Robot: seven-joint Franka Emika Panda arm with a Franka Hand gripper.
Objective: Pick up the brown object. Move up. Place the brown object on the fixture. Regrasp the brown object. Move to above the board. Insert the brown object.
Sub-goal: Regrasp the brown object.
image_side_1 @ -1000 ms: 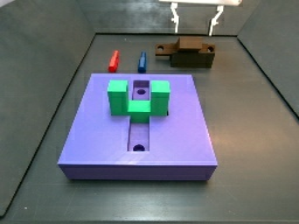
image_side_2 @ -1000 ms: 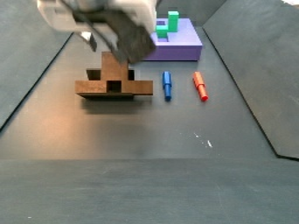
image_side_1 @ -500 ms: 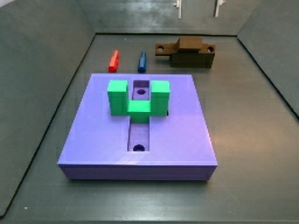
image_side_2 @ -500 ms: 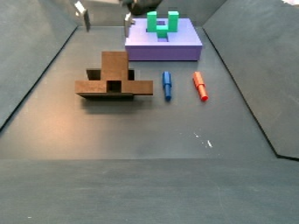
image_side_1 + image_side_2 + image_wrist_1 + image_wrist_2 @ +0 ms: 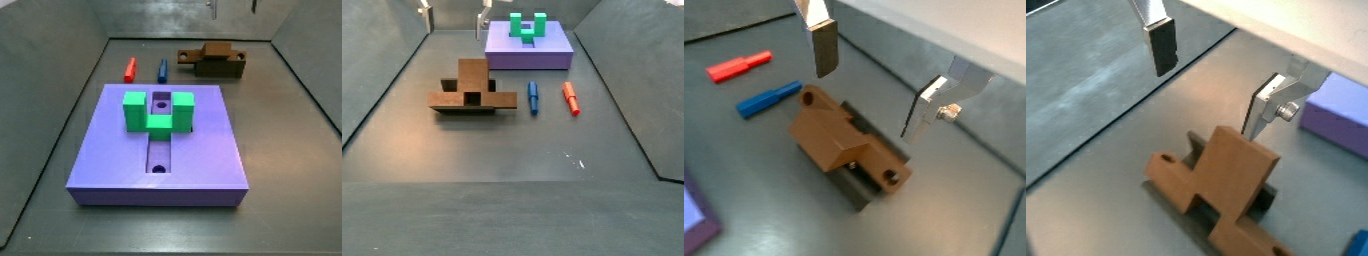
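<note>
We see the brown object resting on the fixture, which stands on the dark floor near the back wall in a side view. The hand hangs above it, fingers spread wide with nothing between them, well clear of the piece. In both wrist views the two silver fingers with dark pads straddle open air over the brown bar.

Beside the fixture lie a blue peg and a red peg, side by side and apart from each other, between the fixture and the side wall in that view. The large purple board sits nearer the middle of the floor, with a green U-shaped block on top, straddling its long slot. Nothing lies between the hand and the brown object.

In the side views only the fingertips show at the upper edge, so the hand's body is cut off. A wrist view shows the round hole near one end of the brown object and the dark fixture under it. Another wrist view shows a corner of the board beyond the hand.
</note>
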